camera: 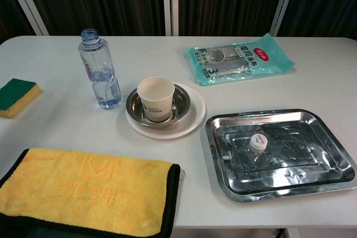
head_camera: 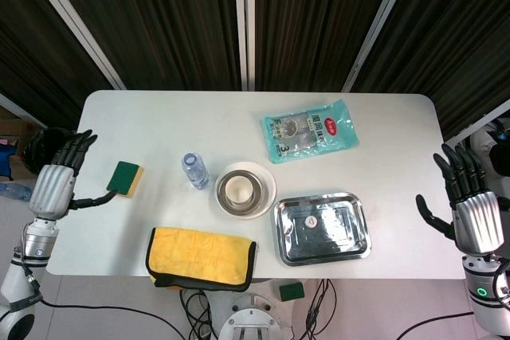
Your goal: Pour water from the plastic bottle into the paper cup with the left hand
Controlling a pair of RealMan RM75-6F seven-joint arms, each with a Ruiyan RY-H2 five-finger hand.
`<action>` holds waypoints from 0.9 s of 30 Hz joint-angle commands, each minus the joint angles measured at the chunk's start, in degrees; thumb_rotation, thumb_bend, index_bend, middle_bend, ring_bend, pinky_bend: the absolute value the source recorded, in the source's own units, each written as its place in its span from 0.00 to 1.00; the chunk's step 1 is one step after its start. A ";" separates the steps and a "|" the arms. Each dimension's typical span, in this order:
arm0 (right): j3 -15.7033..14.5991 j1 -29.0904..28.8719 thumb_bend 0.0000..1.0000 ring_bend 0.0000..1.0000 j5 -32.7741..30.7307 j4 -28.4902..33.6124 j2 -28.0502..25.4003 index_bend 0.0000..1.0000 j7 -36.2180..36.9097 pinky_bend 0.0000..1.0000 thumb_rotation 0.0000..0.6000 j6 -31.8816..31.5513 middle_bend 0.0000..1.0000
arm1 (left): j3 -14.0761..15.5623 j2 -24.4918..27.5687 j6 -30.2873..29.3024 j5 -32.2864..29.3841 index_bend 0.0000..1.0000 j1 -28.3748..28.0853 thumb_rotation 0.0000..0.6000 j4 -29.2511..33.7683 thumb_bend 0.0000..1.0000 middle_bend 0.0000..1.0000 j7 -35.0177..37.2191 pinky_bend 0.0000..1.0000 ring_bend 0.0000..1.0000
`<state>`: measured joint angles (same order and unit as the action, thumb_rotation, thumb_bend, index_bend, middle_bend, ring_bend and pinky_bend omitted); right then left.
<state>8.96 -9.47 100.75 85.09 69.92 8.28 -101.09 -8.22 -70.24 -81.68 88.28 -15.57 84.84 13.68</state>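
Standing bottle [head_camera: 195, 170] right of left hand [head_camera: 57, 178]

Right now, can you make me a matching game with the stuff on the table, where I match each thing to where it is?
Things:
1. paper cup
2. bottle cap
3. sponge
4. plastic bottle

Places:
A. by the table's left edge
B. in the steel tray
C. standing just left of the plate
D. in the metal bowl

Pairs: 1-D, 2-B, 3-A, 4-C

Bright even overhead light, sharp focus, glare on the steel tray [camera: 223, 163]
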 commanded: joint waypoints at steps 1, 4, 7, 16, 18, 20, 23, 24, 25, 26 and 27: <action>-0.25 -0.05 0.35 0.00 -0.28 -0.39 0.22 0.00 0.19 0.00 1.00 0.19 0.00 | 0.18 -0.08 -0.22 0.07 0.01 -0.01 0.42 0.11 0.07 0.01 0.01 0.14 0.00; -0.43 -0.08 0.35 0.00 -0.51 -0.69 0.29 0.00 0.26 0.00 1.00 0.37 0.00 | 0.45 -0.09 -0.30 0.25 0.01 -0.11 0.43 0.30 0.07 0.01 0.16 0.14 0.00; -0.55 -0.05 0.35 0.00 -0.64 -0.94 0.28 0.00 0.37 0.00 1.00 0.27 0.00 | 0.68 -0.36 0.13 0.12 0.01 -0.39 0.46 0.13 0.08 0.01 0.22 0.14 0.00; -0.57 0.30 0.35 0.00 -1.68 -1.57 -0.03 0.00 1.08 0.00 1.00 -0.10 0.00 | 1.23 -3.74 6.95 -0.57 0.01 -4.52 0.48 -2.44 0.08 0.01 8.56 0.14 0.00; -0.72 0.28 0.35 0.00 -1.83 -1.87 0.10 0.00 1.14 0.00 1.00 0.11 0.00 | 1.07 -5.57 9.26 -1.06 0.01 -6.06 0.50 -4.41 0.07 0.01 12.59 0.14 0.00; -0.89 0.22 0.35 0.00 -1.95 -2.10 0.18 0.00 1.20 0.00 1.00 0.43 0.00 | 0.73 -7.50 11.06 -1.69 0.01 -7.39 0.51 -6.72 0.07 0.02 15.10 0.14 0.00; -1.17 0.12 0.35 0.00 -2.02 -2.39 0.09 0.00 1.36 0.00 1.00 0.91 0.00 | -0.03 -11.42 13.74 -2.70 0.01 -9.68 0.50 -10.74 0.07 0.02 19.31 0.14 0.00; -1.15 0.07 0.35 0.00 -2.12 -2.48 0.09 0.00 1.36 0.00 1.00 1.00 0.00 | -0.15 -12.38 14.30 -2.75 0.01 -10.28 0.50 -11.92 0.07 0.02 20.53 0.14 0.00; -1.13 0.09 0.35 0.00 -2.24 -2.54 0.02 0.00 1.38 0.00 1.00 1.01 0.00 | -0.22 -13.70 15.07 -2.65 0.01 -11.14 0.50 -13.48 0.07 0.02 22.09 0.14 0.00; -1.11 0.10 0.35 0.00 -2.37 -2.57 -0.04 0.00 1.41 0.00 1.00 1.04 0.00 | -0.24 -14.69 15.53 -2.46 0.01 -11.80 0.48 -14.68 0.07 0.02 23.01 0.14 0.00; -1.07 0.11 0.35 0.00 -2.62 -2.63 -0.11 0.00 1.49 0.00 1.00 1.14 0.00 | -0.33 -16.15 16.01 -2.22 0.01 -12.68 0.49 -16.36 0.07 0.02 24.20 0.14 0.00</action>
<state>7.86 -9.37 98.23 82.50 69.87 9.73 -100.00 -8.10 -83.26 -67.67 86.17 -25.91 71.79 34.88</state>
